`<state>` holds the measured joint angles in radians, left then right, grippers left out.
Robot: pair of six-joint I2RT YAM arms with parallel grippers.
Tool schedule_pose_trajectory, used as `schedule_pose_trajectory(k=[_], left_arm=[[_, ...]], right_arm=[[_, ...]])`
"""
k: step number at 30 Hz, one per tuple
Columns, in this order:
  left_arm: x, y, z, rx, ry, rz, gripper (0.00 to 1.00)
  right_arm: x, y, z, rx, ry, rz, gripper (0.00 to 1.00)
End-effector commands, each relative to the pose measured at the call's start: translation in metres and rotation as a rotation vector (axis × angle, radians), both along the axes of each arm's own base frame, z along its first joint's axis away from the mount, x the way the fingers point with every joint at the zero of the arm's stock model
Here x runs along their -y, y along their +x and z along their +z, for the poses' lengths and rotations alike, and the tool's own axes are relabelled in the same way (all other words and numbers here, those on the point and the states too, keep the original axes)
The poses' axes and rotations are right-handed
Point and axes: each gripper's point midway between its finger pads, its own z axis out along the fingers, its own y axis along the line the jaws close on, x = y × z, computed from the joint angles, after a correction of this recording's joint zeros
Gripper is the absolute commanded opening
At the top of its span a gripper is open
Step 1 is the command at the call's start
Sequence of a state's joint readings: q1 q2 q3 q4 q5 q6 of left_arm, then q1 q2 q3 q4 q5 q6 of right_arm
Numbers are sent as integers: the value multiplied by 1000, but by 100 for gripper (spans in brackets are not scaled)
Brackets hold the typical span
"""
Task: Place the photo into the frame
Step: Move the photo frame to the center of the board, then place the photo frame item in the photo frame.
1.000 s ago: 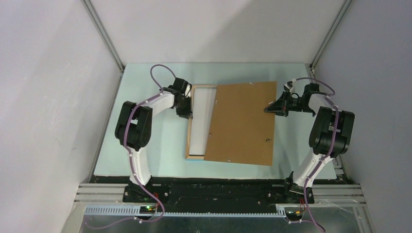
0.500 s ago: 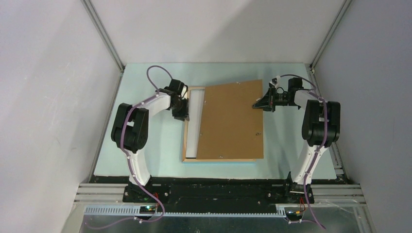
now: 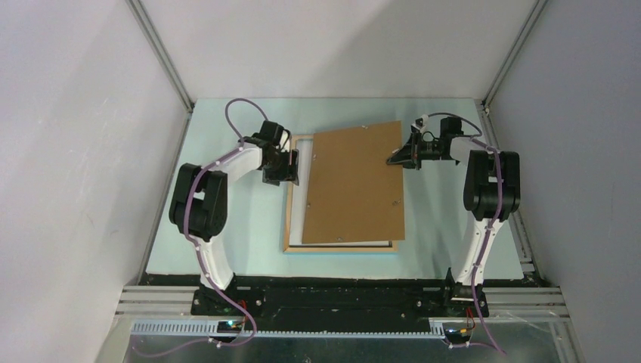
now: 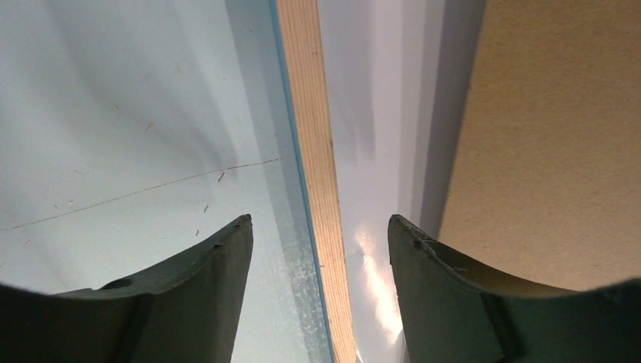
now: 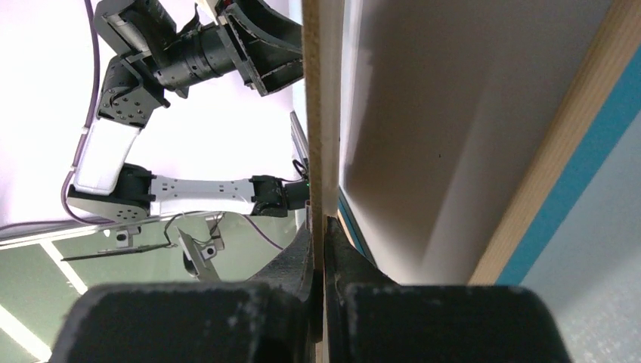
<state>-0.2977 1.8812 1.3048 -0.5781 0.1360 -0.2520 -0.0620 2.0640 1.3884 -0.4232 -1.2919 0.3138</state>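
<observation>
The photo (image 3: 300, 213) shows only as a pale, blank strip inside the frame's opening. No printed side is visible, so I take it to be lying face down, already seated. Around it, the frame (image 3: 289, 204) lies back-up on the table (image 3: 227, 227), light wood on top with a line of blue along its near edge. The backing board (image 3: 351, 189) covers most of the opening but sits skewed. Its far-right part crosses the frame's outline, and the right wrist view shows that side raised, with shadow beneath it.

The right gripper (image 3: 398, 158) is clamped tight on the board's right edge near the far corner. The left gripper (image 3: 280, 168) stands wide and holds nothing. Its fingers straddle the frame's left rail, one over the table and one over the opening. Whether they touch anything I cannot tell.

The step in hand looks like seating the board. To do it well, turn the board square to the opening first, then tuck its left edge just inside the left rail and lay the right side down last — flat, not sliding, so the photo is not dragged. The left fingers could close on the rail to stop the frame shifting. The likely fault is a corner riding up on a rail.
</observation>
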Motion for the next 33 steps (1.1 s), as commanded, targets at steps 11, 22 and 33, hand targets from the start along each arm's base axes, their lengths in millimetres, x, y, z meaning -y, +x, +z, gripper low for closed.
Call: schedule_pose_trajectory(k=[11,22,33], left_arm=[[-19,21,56,161,-26,26,76],[-24,21,66,197,-26,33,77],[-23,20,67,200,-37,31,76]], right_arm=[[-28,13,28,27,107,69,0],[-49,10,20,24,106,111,0],[-48,11,11,49,78,106,0]])
